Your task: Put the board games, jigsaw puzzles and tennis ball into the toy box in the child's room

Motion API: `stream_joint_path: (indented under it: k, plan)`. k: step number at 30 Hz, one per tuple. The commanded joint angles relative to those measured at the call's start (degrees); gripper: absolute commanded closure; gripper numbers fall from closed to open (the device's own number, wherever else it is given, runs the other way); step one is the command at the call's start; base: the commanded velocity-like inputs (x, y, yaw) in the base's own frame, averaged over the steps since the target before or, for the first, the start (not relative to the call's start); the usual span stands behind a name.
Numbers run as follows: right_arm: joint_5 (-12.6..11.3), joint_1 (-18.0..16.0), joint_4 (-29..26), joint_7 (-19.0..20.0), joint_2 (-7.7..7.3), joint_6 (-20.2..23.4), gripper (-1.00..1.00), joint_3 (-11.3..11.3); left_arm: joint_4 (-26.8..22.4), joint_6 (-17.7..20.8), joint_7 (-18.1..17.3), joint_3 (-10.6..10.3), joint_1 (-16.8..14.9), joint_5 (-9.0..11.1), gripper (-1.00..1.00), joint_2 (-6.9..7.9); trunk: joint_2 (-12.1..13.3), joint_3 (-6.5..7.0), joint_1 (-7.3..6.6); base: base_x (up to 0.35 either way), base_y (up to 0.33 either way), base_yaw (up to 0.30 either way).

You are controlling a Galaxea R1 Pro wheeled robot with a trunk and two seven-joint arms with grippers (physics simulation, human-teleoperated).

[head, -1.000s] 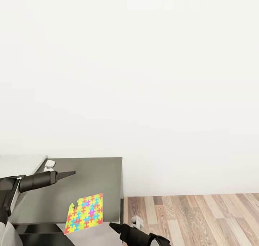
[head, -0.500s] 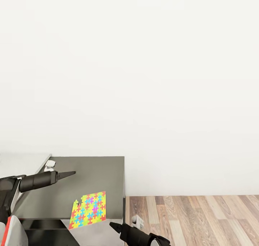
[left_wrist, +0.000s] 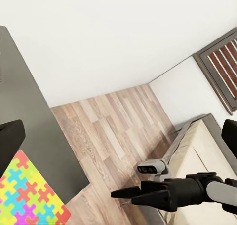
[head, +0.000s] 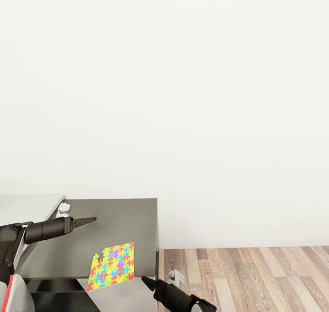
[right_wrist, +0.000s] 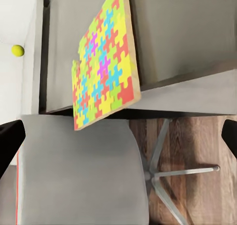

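One jigsaw puzzle (head: 113, 266), a flat slab of bright interlocking pieces, lies on the dark grey cabinet end of the table (head: 128, 220), its near corner hanging over the front edge. My left gripper (head: 92, 219) hovers above the cabinet top, behind and left of the puzzle, open and empty. Right of the puzzle's near corner, my right gripper (head: 144, 280) is low at the table's front edge, also open and empty. The right wrist view looks down on the puzzle (right_wrist: 101, 67) and a tennis ball (right_wrist: 18, 50) on the pale top beyond. The toy box and board games are out of view.
A grey chair seat (right_wrist: 79, 170) with a star base sits under the table's front edge, below the puzzle. Wood plank floor (head: 246, 275) lies right of the cabinet, with a white wall behind. The bed (left_wrist: 207, 153) and a dark-framed window (left_wrist: 222, 62) appear in the left wrist view.
The head view shifted a little, so cabinet and puzzle now sit slightly further right in the picture. My right gripper edged slightly up and right. The left gripper held still.
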Motion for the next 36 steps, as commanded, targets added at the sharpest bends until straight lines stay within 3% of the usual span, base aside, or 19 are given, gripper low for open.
stream_joint_path:
  k: [1, 21, 36]
  plan:
    - [-0.5, 0.0, 0.0, 0.0, 0.0, 0.3, -1.0, 0.0, 0.0, 0.6, -0.5, 0.1, -0.1, -0.6, -1.0, -0.03, -0.1, -0.1, 0.02, -0.042, 0.083, -0.001]
    - [-1.8, 0.0, -0.1, 0.0, 0.0, -1.6, -1.0, 0.1, 0.0, 0.6, -0.5, 0.1, -0.1, -0.6, -1.0, -0.03, -0.1, -0.1, 0.02, -0.03, 0.022, 0.0]
    - [-1.7, 0.0, -0.1, -0.5, 0.0, -1.7, -1.0, 2.0, 0.0, 0.5, -0.5, 0.1, -0.1, -0.6, -1.0, -0.03, -0.1, -0.1, 0.02, -0.061, 0.032, 0.0]
